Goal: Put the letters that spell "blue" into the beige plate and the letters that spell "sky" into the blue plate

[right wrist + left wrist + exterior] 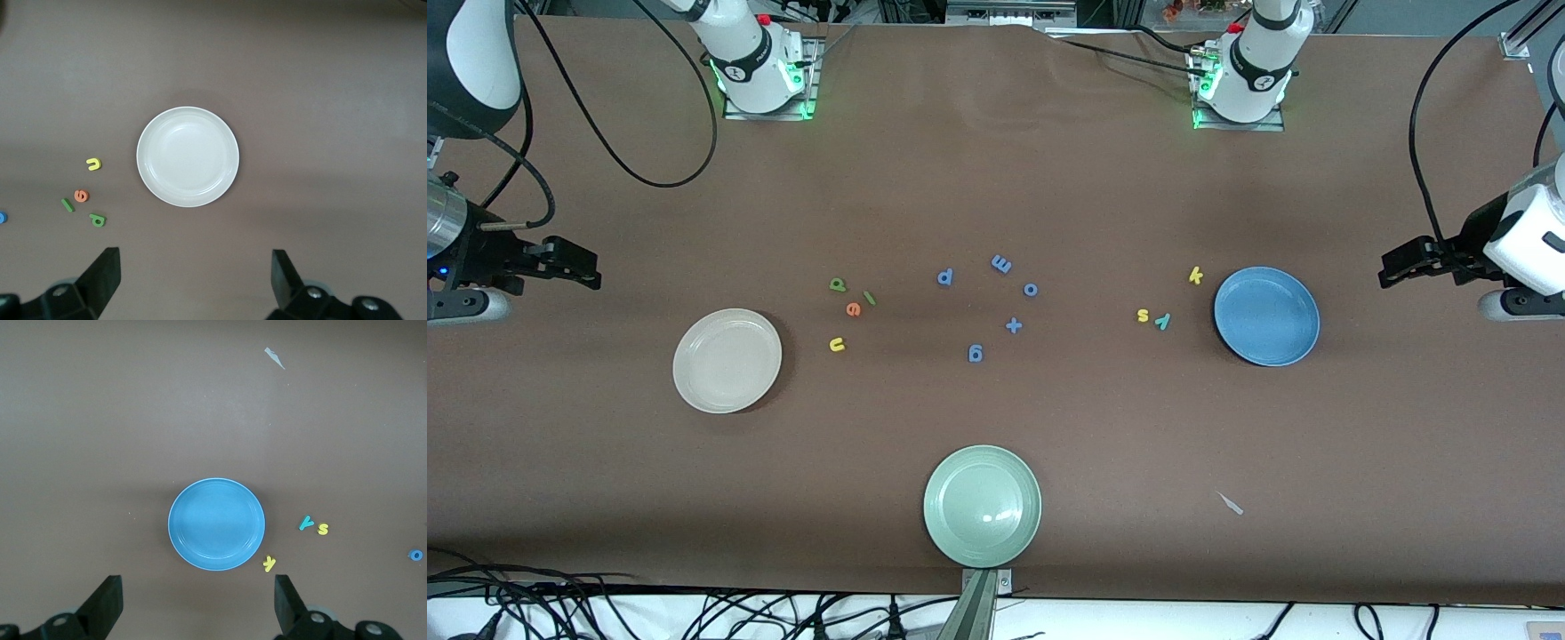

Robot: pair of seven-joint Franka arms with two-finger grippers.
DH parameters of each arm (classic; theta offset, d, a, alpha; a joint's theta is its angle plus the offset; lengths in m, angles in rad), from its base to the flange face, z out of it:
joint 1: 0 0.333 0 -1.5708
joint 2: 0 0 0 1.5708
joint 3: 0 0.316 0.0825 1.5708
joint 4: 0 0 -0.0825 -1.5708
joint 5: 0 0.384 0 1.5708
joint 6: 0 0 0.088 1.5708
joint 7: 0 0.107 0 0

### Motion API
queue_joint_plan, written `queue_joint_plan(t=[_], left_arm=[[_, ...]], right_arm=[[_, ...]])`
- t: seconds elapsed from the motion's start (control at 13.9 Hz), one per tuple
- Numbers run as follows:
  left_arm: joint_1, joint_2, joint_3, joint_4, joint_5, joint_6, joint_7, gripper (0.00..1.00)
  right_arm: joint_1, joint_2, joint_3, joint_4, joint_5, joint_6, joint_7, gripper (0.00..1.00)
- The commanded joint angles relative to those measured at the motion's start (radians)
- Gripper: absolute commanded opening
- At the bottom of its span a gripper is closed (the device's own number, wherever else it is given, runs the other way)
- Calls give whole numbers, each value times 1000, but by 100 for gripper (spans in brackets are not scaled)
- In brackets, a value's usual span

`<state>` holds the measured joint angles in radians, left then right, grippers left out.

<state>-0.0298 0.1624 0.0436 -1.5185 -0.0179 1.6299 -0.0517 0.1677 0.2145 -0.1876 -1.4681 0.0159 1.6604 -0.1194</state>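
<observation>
The beige plate (727, 360) (187, 157) lies empty toward the right arm's end. Beside it are the green b (837, 284), l (869, 298), orange e (854, 309) and yellow u (837, 344). The blue plate (1266, 316) (216, 523) lies empty toward the left arm's end, with the yellow k (1196, 276), s (1143, 315) and teal y (1162, 321) beside it. My right gripper (589, 267) (195, 277) hangs open over bare table by the beige plate. My left gripper (1392, 267) (198, 600) hangs open by the blue plate. Neither holds anything.
Several all-blue letters and a plus sign (1014, 325) lie mid-table between the two groups. A pale green plate (982, 505) sits near the front camera's edge. A small white scrap (1231, 504) lies nearer the camera than the blue plate.
</observation>
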Motion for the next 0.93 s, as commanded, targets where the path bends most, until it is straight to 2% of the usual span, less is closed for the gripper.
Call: queue_joint_plan(t=[0.0,0.86], left_arm=[[1,-3,-1,-3,-13,7,-2,100],[2,-11,1,24,-10,7,-23,100]], right_arm=[[-11,-3,2,3,38,-1,4,100],[-23,-1,2,3,38,-2,3,100]])
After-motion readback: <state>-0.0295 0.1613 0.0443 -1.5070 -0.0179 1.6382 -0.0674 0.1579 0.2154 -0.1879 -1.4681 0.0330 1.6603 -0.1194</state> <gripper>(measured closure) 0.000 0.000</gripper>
